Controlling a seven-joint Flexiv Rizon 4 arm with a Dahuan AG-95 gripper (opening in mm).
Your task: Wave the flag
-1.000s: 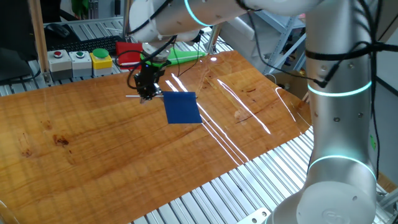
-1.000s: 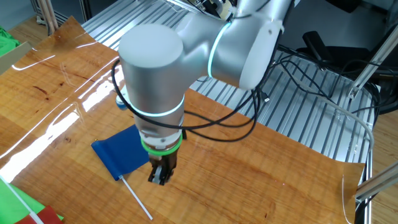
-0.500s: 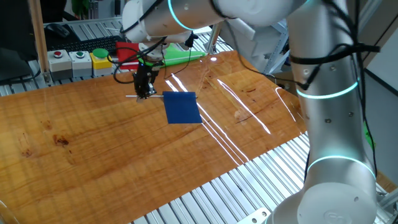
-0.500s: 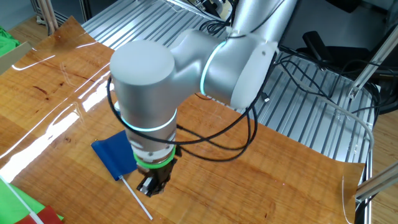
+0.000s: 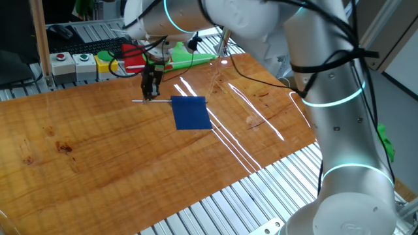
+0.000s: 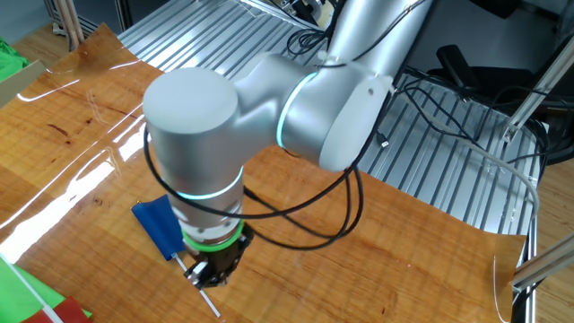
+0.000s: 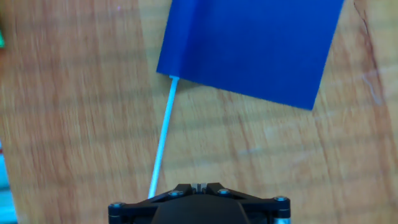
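Flag [image 5: 191, 113] flat on table [image 5: 98, 150], frame centre; our gripper [image 5: 150, 95] over its stick [image 7: 163, 138], jaw state unclear. Risk: thin stick rolls or slips if we close off-centre

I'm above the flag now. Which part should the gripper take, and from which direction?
Take the bare white stick, not the blue cloth. The flag lies flat on the wooden table, so the stick gives a thin rigid handle, best approached from straight above with the fingers either side of it. The gripper hangs over the stick's free end, which looks like a workable spot.
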